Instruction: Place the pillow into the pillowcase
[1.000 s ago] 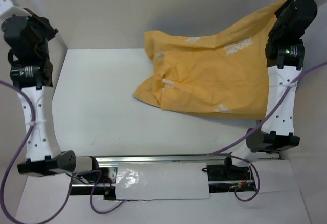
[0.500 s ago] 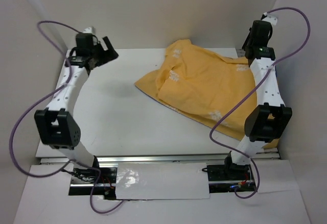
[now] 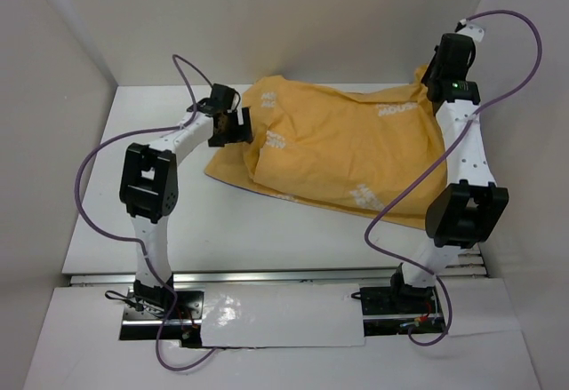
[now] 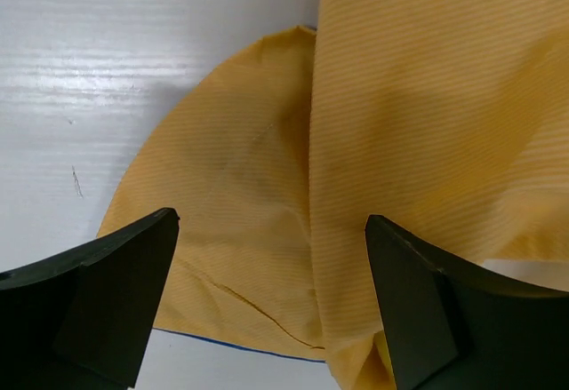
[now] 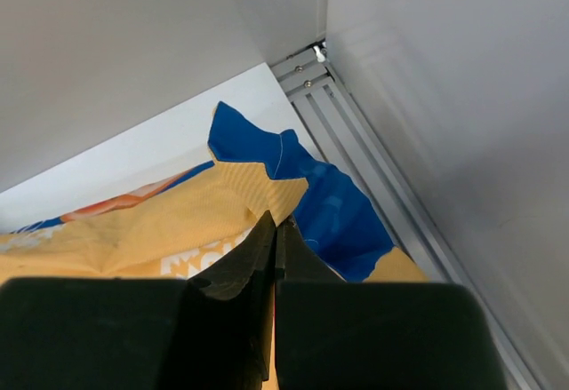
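Observation:
The pillowcase (image 3: 347, 155) lies bulging on the right half of the white table (image 3: 133, 203), orange-yellow side out with faint white prints. No pillow shows in any view. My left gripper (image 3: 235, 125) hovers open at the pillowcase's left end. In the left wrist view its fingers (image 4: 133, 292) straddle folded yellow fabric (image 4: 267, 168) with a thin blue edge (image 4: 231, 344) below, and the left gripper (image 4: 271, 221) holds nothing. My right gripper (image 3: 434, 81) is at the far right corner. The right gripper (image 5: 276, 223) is shut on a yellow corner of the pillowcase (image 5: 253, 186), beside blue cloth (image 5: 333, 217).
White walls enclose the table on the left, back and right. An aluminium rail (image 5: 373, 155) runs along the right wall close to my right gripper. A metal rail (image 3: 267, 276) crosses the front edge by the arm bases. Purple cables (image 3: 89, 163) loop from both arms.
My left arm swung in from the far left to the pillowcase's left end and its gripper opened. The pillowcase, earlier lifted higher at the right, has been lowered, its right corner still held up, and has spread leftward.

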